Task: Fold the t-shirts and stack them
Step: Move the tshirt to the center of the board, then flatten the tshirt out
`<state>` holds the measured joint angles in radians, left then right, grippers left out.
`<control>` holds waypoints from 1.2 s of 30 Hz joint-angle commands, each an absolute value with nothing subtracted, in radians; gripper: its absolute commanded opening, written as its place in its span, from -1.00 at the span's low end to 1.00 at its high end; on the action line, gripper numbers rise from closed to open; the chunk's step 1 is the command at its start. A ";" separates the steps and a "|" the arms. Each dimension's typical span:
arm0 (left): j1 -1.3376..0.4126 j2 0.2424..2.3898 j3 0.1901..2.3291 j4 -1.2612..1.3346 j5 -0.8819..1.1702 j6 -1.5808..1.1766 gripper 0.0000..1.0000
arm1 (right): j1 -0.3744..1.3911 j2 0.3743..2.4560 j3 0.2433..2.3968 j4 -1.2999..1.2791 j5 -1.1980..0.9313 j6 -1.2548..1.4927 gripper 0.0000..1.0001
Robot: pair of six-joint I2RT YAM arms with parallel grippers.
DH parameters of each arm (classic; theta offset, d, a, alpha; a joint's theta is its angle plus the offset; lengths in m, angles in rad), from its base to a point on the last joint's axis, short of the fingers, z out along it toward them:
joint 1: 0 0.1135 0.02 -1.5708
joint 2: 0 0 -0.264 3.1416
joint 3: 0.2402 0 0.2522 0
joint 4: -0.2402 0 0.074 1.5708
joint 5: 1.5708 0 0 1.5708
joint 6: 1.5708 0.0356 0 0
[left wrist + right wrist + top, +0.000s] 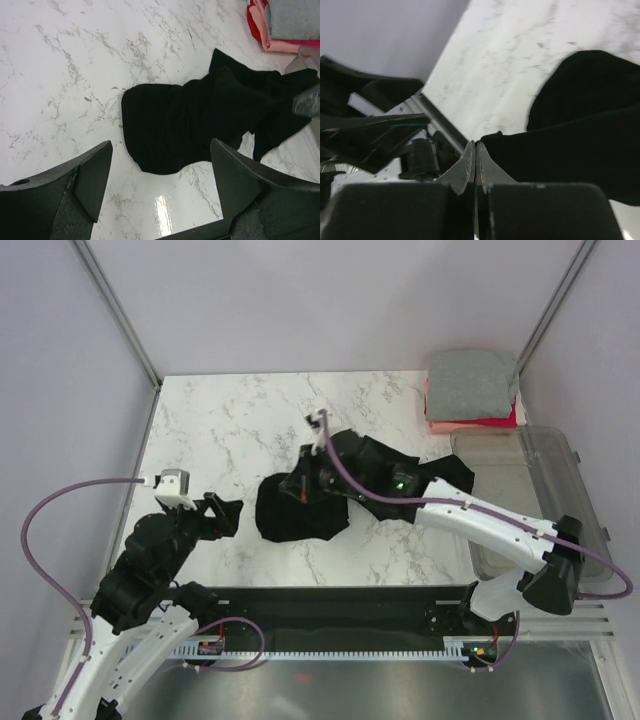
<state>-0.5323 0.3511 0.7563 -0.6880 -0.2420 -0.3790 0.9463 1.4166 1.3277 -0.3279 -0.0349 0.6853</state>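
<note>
The black t-shirt lies crumpled in the middle of the marble table; it also shows in the left wrist view and the right wrist view. My right gripper is over its left part, jaws pressed together with an edge of the black cloth at their tips. My left gripper is open and empty, just left of the shirt and above the table. The folded grey t-shirt lies on the folded red-pink t-shirt at the back right, also in the left wrist view.
A clear plastic bin stands at the right edge, in front of the folded stack. Grey walls and metal frame posts enclose the table. A black rail runs along the near edge.
</note>
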 commanded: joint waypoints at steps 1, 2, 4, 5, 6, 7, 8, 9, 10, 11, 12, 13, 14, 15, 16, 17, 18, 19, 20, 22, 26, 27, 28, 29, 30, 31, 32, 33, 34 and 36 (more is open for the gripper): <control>-0.532 0.289 0.772 -0.681 -0.304 -0.406 0.72 | 1.133 1.500 1.466 -0.273 0.197 0.722 -1.00; -0.532 0.273 0.772 -0.683 -0.313 -0.408 0.71 | 1.228 1.511 1.474 -0.296 0.251 0.733 -1.00; -0.532 0.232 0.767 -0.686 -0.336 -0.413 0.70 | 1.316 1.523 1.445 -0.308 0.400 0.781 -1.00; -0.532 0.219 0.767 -0.686 -0.340 -0.414 0.70 | 1.388 1.523 1.422 -0.322 0.443 0.810 -1.00; -0.532 0.209 0.764 -0.686 -0.342 -0.414 0.68 | 1.416 1.522 1.361 -0.328 0.480 0.874 -1.00; -0.532 0.206 0.764 -0.686 -0.344 -0.414 0.68 | 1.430 1.526 1.330 -0.336 0.482 0.908 -1.00; -0.532 0.207 0.765 -0.686 -0.344 -0.416 0.68 | 1.436 1.534 1.303 -0.363 0.457 0.934 -0.84; -0.532 0.216 0.767 -0.687 -0.339 -0.416 0.67 | 1.436 1.548 1.254 -0.376 0.437 0.965 -0.42; -0.532 0.221 0.770 -0.690 -0.337 -0.419 0.66 | 1.436 1.551 1.237 -0.394 0.422 0.980 0.21; -0.532 0.228 0.776 -0.695 -0.337 -0.423 0.65 | 1.437 1.549 1.226 -0.473 0.437 0.995 0.45; -0.532 0.235 0.781 -0.701 -0.344 -0.429 0.62 | 1.436 1.527 1.210 -0.512 0.455 1.008 0.64; -0.532 0.247 0.787 -0.712 -0.348 -0.455 0.60 | 1.437 1.510 1.207 -0.547 0.478 1.017 0.78; -0.532 0.255 0.804 -0.744 -0.348 -0.475 0.55 | 1.436 1.485 1.204 -0.610 0.532 1.028 0.96; -0.532 0.265 0.813 -0.761 -0.341 -0.501 0.40 | 1.436 1.429 1.192 -0.635 0.564 1.034 0.96; -0.532 0.288 0.822 -0.778 -0.327 -0.553 0.35 | 1.434 1.399 1.186 -0.659 0.593 1.049 0.96; -0.532 0.301 0.822 -0.802 -0.305 -0.572 0.34 | 1.422 1.366 1.177 -0.699 0.642 1.058 0.96; -0.532 0.319 0.821 -0.807 -0.241 -0.598 0.35 | 1.410 1.300 1.146 -0.715 0.656 1.063 0.96; -0.532 0.339 0.816 -0.821 -0.217 -0.620 0.35 | 1.393 1.266 1.125 -0.725 0.661 1.068 0.96; -0.532 0.392 0.808 -0.833 -0.197 -0.643 0.35 | 1.346 1.232 1.102 -0.742 0.663 1.075 0.96; -0.532 0.448 0.801 -0.879 -0.131 -0.693 0.35 | 1.281 1.137 1.025 -0.764 0.655 1.078 0.96; -0.552 0.599 0.801 -0.951 -0.074 -0.750 0.36 | 1.073 1.000 0.936 -0.839 0.614 1.072 0.96; -0.578 0.618 0.799 -0.957 -0.068 -0.771 0.36 | 1.053 0.958 0.916 -0.845 0.611 1.065 0.96; -0.600 0.632 0.787 -0.974 -0.072 -0.790 0.36 | 1.022 0.942 0.902 -0.848 0.606 1.057 0.96; -0.623 0.647 0.784 -0.979 -0.077 -0.807 0.41 | 1.009 0.930 0.902 -0.850 0.601 1.049 0.96; -0.697 0.705 0.787 -0.989 -0.118 -0.849 0.49 | 0.999 0.920 0.897 -0.853 0.594 1.040 0.96; -0.745 0.733 0.788 -1.027 -0.153 -0.888 0.51 | 0.988 0.922 0.896 -0.856 0.592 1.039 0.96; -0.793 0.771 0.775 -1.032 -0.173 -0.920 0.52 | 0.985 0.926 0.896 -0.857 0.586 1.037 0.96; -0.881 0.832 0.761 -1.026 -0.178 -0.990 0.55 | 0.983 0.942 0.894 -0.856 0.581 1.037 0.96; -0.925 0.866 0.746 -1.016 -0.181 -1.027 0.55 | 0.983 0.951 0.894 -0.856 0.574 1.035 0.96; -1.059 0.906 0.719 -1.015 -0.216 -1.136 0.55 | 0.983 0.971 0.893 -0.856 0.562 1.035 0.96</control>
